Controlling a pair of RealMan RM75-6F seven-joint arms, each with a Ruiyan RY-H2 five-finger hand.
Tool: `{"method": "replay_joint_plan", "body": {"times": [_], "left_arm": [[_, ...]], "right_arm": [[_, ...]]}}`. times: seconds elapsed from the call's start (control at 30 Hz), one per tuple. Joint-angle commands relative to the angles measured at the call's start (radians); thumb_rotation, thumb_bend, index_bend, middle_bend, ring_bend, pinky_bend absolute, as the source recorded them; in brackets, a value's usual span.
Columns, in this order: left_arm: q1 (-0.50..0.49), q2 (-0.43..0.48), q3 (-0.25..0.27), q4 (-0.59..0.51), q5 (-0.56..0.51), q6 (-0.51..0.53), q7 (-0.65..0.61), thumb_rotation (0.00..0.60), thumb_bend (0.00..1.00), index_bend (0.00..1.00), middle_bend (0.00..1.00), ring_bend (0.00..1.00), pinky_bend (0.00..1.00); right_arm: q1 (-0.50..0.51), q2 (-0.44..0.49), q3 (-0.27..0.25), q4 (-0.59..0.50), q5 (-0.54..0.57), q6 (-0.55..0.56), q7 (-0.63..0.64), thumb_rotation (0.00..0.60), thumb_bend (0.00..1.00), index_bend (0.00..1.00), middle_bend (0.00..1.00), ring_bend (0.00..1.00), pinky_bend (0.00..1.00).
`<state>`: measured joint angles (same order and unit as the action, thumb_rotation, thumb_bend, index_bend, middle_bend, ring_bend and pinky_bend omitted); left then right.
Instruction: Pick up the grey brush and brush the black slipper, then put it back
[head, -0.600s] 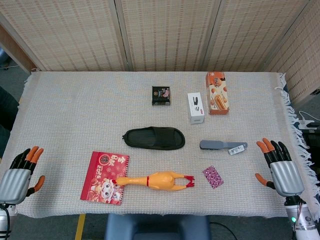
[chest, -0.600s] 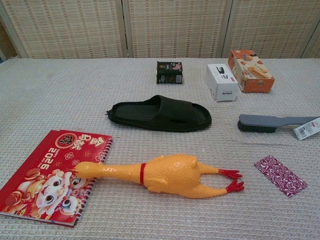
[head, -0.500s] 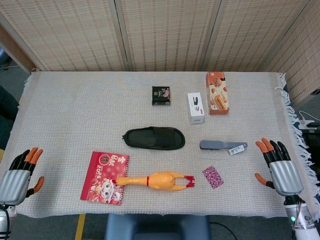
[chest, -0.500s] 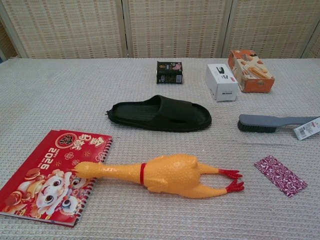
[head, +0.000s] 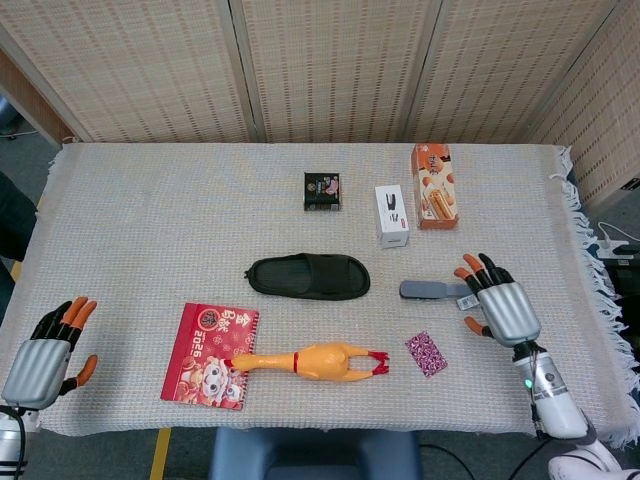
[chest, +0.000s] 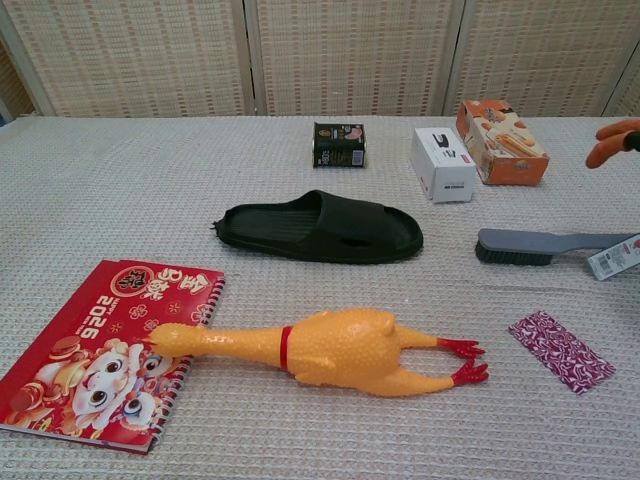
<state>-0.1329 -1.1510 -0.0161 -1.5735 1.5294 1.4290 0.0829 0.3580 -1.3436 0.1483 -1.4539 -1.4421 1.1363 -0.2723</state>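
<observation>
One slipper, one brush, three boxes, maybe more.

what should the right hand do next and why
Probably lower the right hand onto the handle end of the grey brush and close its fingers around it. The hand is open and sits over that end of the brush, which lies flat on the cloth, not yet gripped. The black slipper lies just left of the brush, unbrushed, and the left hand rests far off.
</observation>
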Motion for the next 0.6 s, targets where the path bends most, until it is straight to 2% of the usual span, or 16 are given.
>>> {"method": "replay_joint_plan", "body": {"times": [0.03, 0.2, 0.33, 0.6], "left_arm": [[0.001, 0.004, 0.003, 0.002, -0.004, -0.005, -0.007, 0.600, 0.40, 0.00, 0.00, 0.00, 0.13], [0.001, 0.009, 0.002, 0.001, -0.011, -0.008, -0.015, 0.600, 0.40, 0.00, 0.00, 0.00, 0.13], [0.007, 0.023, 0.001, -0.003, -0.023, -0.006, -0.032, 0.600, 0.40, 0.00, 0.00, 0.00, 0.13], [-0.004, 0.026, 0.002, -0.008, -0.027, -0.030, -0.029, 0.600, 0.40, 0.00, 0.00, 0.00, 0.13]], "right_arm": [[0.103, -0.091, 0.042, 0.059, 0.095, -0.116, -0.101, 0.600, 0.12, 0.20, 0.08, 0.02, 0.24], [0.131, -0.131, 0.047, 0.095, 0.131, -0.147, -0.124, 0.600, 0.12, 0.18, 0.08, 0.03, 0.24], [0.155, -0.189, 0.047, 0.160, 0.185, -0.178, -0.150, 0.600, 0.12, 0.24, 0.11, 0.08, 0.30], [0.187, -0.238, 0.045, 0.238, 0.257, -0.220, -0.154, 0.600, 0.12, 0.25, 0.12, 0.09, 0.30]]}}
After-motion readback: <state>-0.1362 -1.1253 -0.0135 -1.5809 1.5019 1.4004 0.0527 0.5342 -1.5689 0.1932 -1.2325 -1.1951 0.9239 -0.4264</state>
